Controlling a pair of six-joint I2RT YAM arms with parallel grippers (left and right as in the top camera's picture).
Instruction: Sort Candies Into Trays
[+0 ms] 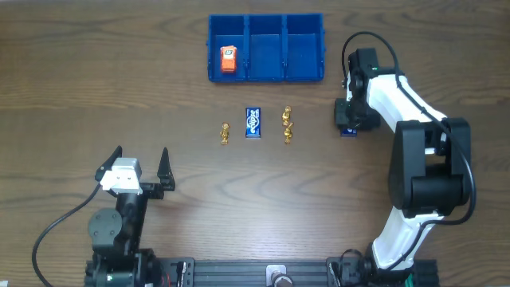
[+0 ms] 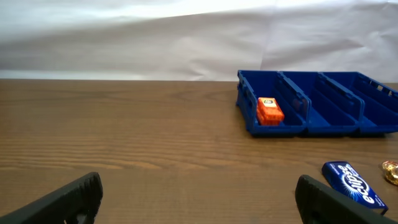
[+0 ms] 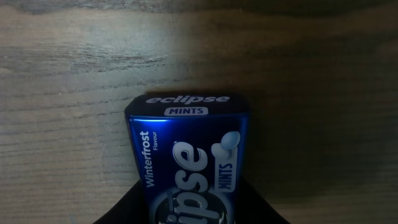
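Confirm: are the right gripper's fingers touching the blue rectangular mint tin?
Touching. Right wrist view shows the blue rectangular mint tin wedged between the right gripper's fingers, no gap either side.

The right arm (image 1: 396,97) is showing a glossy white shell along its long links, with bulky black joint housings (image 1: 430,179) bulging between them. A thin black cable (image 1: 366,33) is looping over its wrist. The left arm (image 1: 119,219) is showing mostly black, round joints (a white block (image 1: 121,174) is sitting at its wrist), and a second cable (image 1: 49,229) is curving away beside it. The left gripper (image 1: 142,153) is showing two matte black, pointed fingers (image 2: 71,198). Both arms are standing on a black rail (image 1: 231,269).
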